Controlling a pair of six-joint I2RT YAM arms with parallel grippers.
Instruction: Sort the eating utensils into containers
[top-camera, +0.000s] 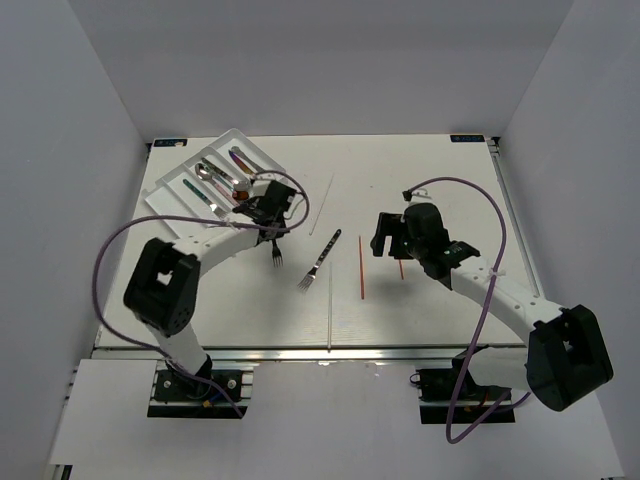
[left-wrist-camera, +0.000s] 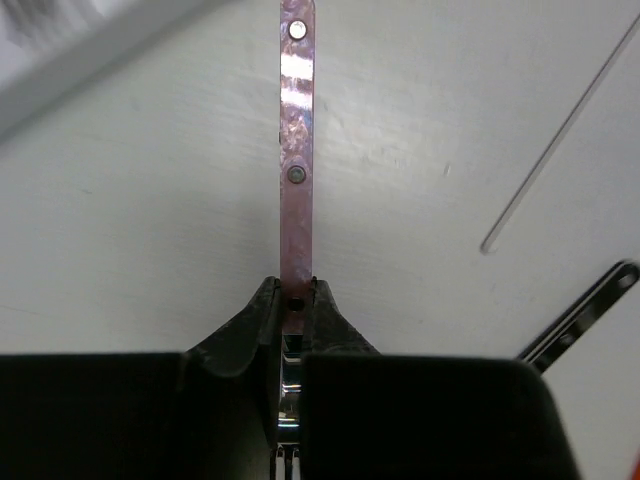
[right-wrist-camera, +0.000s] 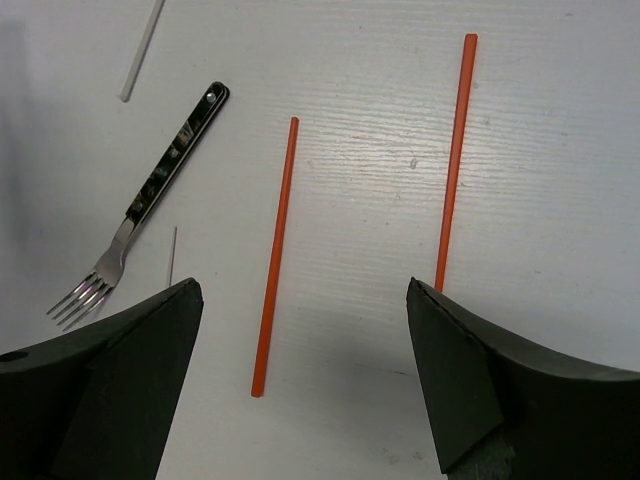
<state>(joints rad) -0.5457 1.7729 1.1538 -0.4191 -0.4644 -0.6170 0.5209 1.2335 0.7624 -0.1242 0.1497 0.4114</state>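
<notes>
Now, left gripper clenched on pink-handled fork just beside white tray, right gripper spread wide above two red sticks on desk, dark-handled fork lying near them.

One fork has a mottled pink handle, another fork black-marbled; sticks orange-red.

The left arm and right arm share white links, black joint housings, looping purple cables.
</notes>
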